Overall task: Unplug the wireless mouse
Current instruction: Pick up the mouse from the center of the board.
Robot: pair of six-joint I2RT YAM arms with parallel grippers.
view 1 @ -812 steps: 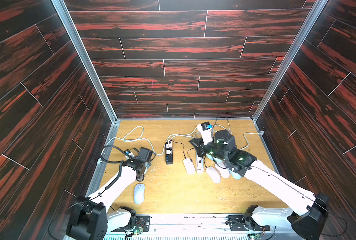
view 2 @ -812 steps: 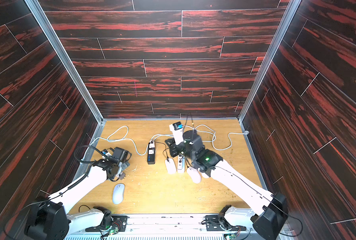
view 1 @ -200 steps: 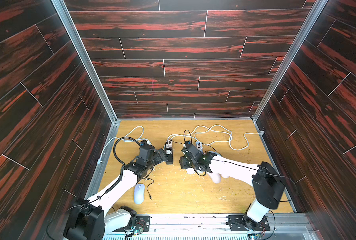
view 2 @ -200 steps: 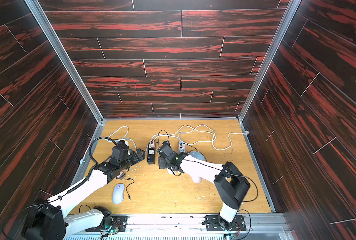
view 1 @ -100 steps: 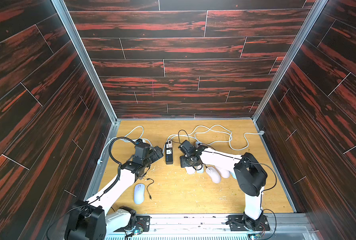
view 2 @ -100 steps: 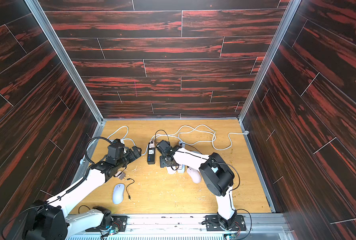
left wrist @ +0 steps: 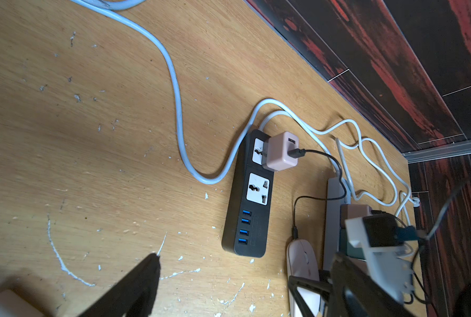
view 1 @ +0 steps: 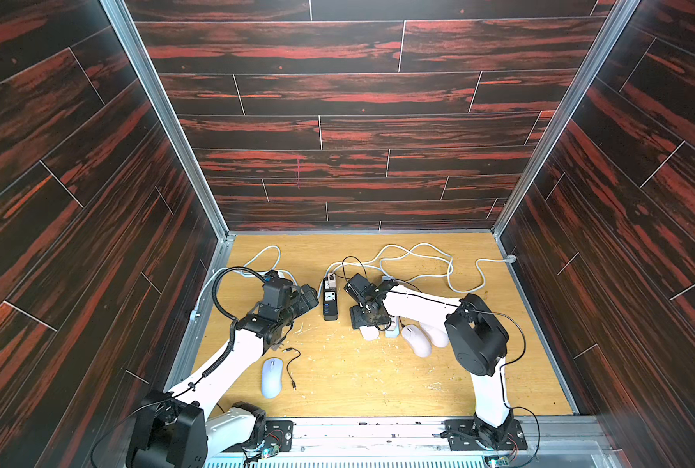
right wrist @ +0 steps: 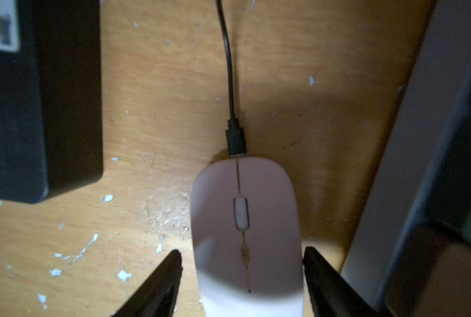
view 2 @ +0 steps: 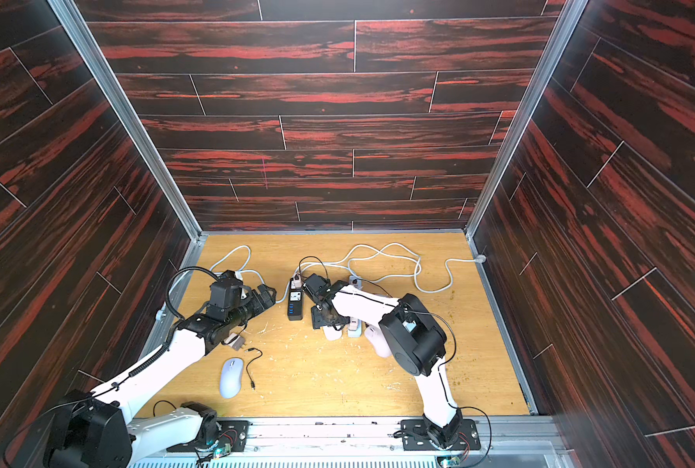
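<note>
A pale pink wireless mouse lies on the wooden table, with a black cable plug seated in its front end. My right gripper is open and straddles the mouse's rear, one finger on each side, with a thin gap on both sides. In both top views the right gripper hides most of the mouse. My left gripper is open and empty, raised over bare table left of the black power strip. The cable runs to a pink charger plugged into that strip.
A grey power strip lies close on the mouse's other side. Two more pink mice sit under my right forearm. A lavender mouse with a loose black cable lies near the front left. White cords loop across the back.
My right gripper has opened wider and settled around the pink mouse while its elbow swung inward. The left gripper has stayed open and moved toward the black power strip.
</note>
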